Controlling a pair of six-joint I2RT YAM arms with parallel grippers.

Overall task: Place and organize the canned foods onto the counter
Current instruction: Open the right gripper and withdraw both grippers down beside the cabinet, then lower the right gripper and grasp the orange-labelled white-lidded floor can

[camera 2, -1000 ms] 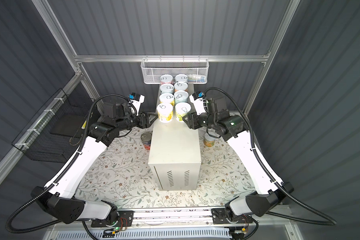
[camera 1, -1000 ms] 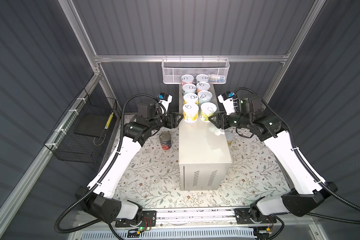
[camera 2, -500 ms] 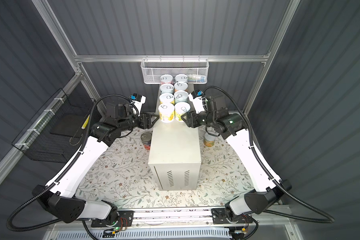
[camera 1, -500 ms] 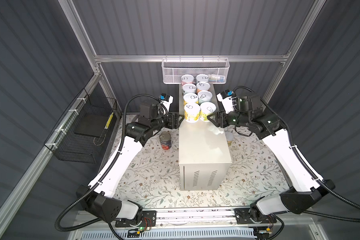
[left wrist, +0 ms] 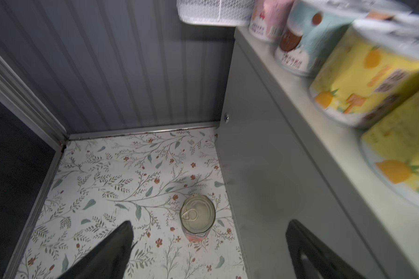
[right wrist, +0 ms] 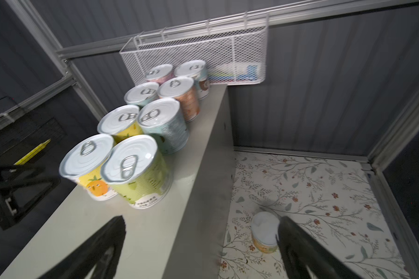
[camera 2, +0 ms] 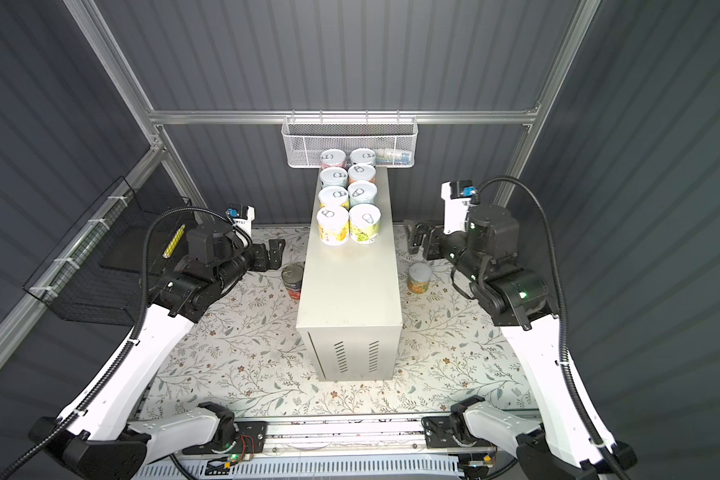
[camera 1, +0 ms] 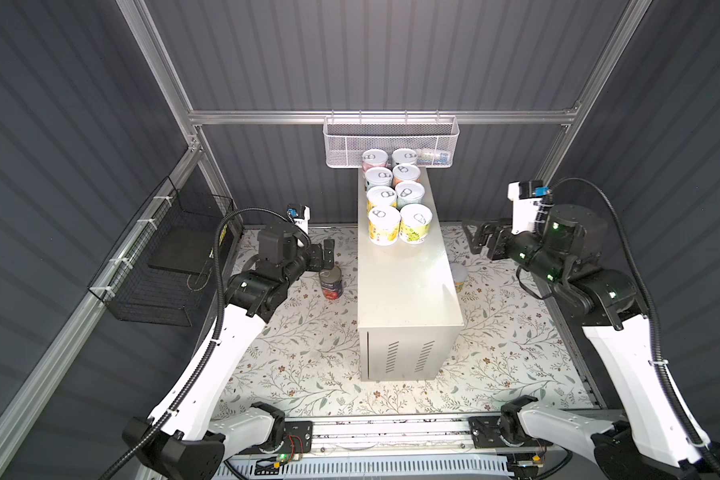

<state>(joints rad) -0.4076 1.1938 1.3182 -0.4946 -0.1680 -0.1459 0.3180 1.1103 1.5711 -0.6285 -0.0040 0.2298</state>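
The counter (camera 1: 408, 286) (camera 2: 350, 291) carries several canned foods in two rows. The front pair are a yellow can (camera 1: 384, 226) (right wrist: 88, 169) and a green can (camera 1: 415, 223) (right wrist: 136, 174). A dark tomato can (camera 1: 331, 282) (left wrist: 197, 216) stands on the floor left of the counter. An orange-labelled can (camera 2: 419, 277) (right wrist: 264, 232) stands on the floor to its right. My left gripper (camera 1: 324, 252) (left wrist: 209, 225) hangs open and empty above the tomato can. My right gripper (camera 1: 481, 240) (right wrist: 201, 218) is open and empty beside the counter's right edge.
A white mesh basket (camera 1: 391, 141) hangs on the back wall just behind the rear cans. A black wire basket (camera 1: 163, 266) is fixed to the left wall. A floral mat (camera 1: 308, 353) covers the floor around the counter.
Both grippers have opened, let go of the front two cans and drawn back sideways from the counter. The two cans now stand free at the front of the rows.
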